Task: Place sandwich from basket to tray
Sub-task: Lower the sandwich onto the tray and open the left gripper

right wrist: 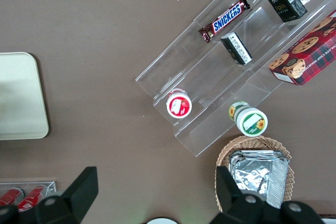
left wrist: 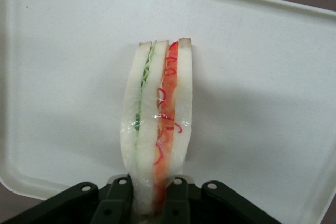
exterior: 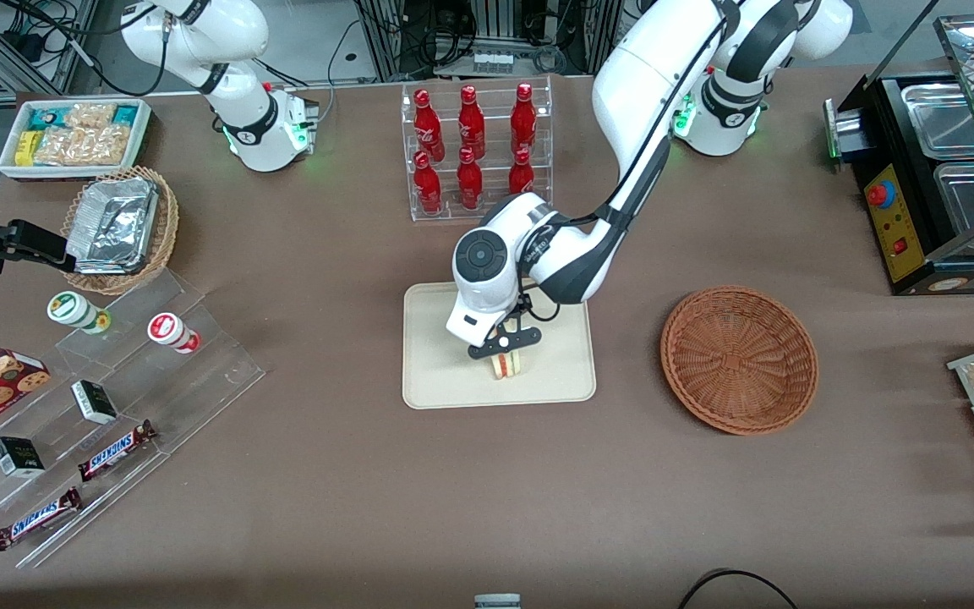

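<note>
Nearest the front camera lies a dark cable loop [exterior: 736, 585], cut off by the frame edge, on the brown tablecloth [exterior: 352, 507]. Farther in sits the tray [exterior: 445, 385], flat, cream-beige, rectangular with rounded corners and a low rim. Over it hangs the left arm's gripper [exterior: 505, 353], its black fingers [left wrist: 118, 199] closed narrowly on the sandwich [exterior: 506, 365], one finger pressed to each outer bread face. The wrist view shows the sandwich [left wrist: 157, 124] standing on edge over the tray [left wrist: 262, 77]: three pale bread slices, a thin green layer and a red layer between them, all under glossy clear wrap. Its gripped end is hidden between the fingers, and the arm's white wrist covers part of the tray's middle in the front view. Whether the sandwich's lower edge touches the tray cannot be told. The basket [exterior: 739, 359], round, shallow, reddish-brown woven wicker, sits beside the tray toward the working arm's end of the table, apart from it. Farther from the camera stands a clear acrylic rack of red bottles [exterior: 474, 148].
</note>
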Robot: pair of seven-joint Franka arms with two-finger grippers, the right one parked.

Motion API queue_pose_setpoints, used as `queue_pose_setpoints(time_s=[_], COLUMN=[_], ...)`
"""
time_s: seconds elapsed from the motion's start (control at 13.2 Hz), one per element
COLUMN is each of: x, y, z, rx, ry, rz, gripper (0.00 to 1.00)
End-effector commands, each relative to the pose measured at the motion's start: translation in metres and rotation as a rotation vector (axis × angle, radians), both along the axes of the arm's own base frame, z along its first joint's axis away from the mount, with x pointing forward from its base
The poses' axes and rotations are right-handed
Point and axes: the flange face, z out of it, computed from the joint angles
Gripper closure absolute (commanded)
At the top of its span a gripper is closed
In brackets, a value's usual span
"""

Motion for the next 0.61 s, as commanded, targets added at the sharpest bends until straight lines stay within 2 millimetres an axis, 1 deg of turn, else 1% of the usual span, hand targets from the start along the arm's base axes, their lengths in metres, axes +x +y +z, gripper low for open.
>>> queue_pose_setpoints(time_s=[0.0,0.08,0.15,0.23,0.38,0.45,0.53], x=[0.001,0.001,0.001,0.001,0.003,0.004,0.005], y=[-0.006,-0.007,-0.007,-0.007,-0.007,-0.006,-0.006], z=[-0.002,-0.002,-0.001,-0.001,0.01,0.017,0.032], rx=[0.015,0.015,0.015,0.016,0.005,0.002,-0.012], ry=[-0.014,-0.016,-0.019,-0.019,-0.026,-0.027,-0.036], rz=[0.025,0.024,0.02,0.019,0.015,0.016,0.018], gripper=[0.85,0.56,0.01,0.0,0.0,0.0,0.0])
